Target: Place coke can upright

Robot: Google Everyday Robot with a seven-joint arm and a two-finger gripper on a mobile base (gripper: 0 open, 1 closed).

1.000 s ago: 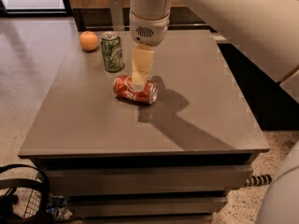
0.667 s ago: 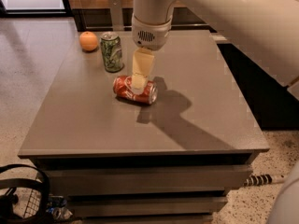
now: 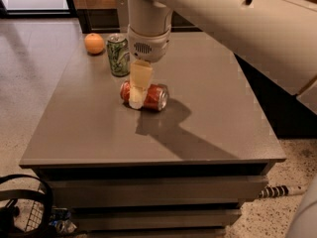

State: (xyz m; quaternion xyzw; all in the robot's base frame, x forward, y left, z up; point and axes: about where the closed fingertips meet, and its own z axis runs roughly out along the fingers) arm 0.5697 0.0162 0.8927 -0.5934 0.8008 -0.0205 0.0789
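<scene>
- On the grey table (image 3: 213,103), roughly at its middle and a little toward the far left, the coke can (image 3: 154,97) lay on its side, its long axis running left to right and its silver end rim facing right.
- Over the can's left part, the gripper (image 3: 136,97) hung straight down from the white arm (image 3: 148,29), with its pale tip overlapping the can in view and hiding part of the red body.
- Whether the gripper was clamped on the can or released could not be told from this camera view.
- Behind the gripper and slightly left, a green patterned can (image 3: 119,55) stood upright on the table, near the coke can but not touching it.
- Farther left, near the table's back left corner, an orange (image 3: 94,43) sat just beside the green can.
- To the right of and in front of the coke can, the arm's dark shadow (image 3: 163,128) fell across the tabletop.
- Below the table's front left corner, a black wire basket (image 3: 20,207) stood on the speckled floor (image 3: 29,98).
- At the lower right, a ribbed hose (image 3: 280,190) lay on the floor beside the table's base.
</scene>
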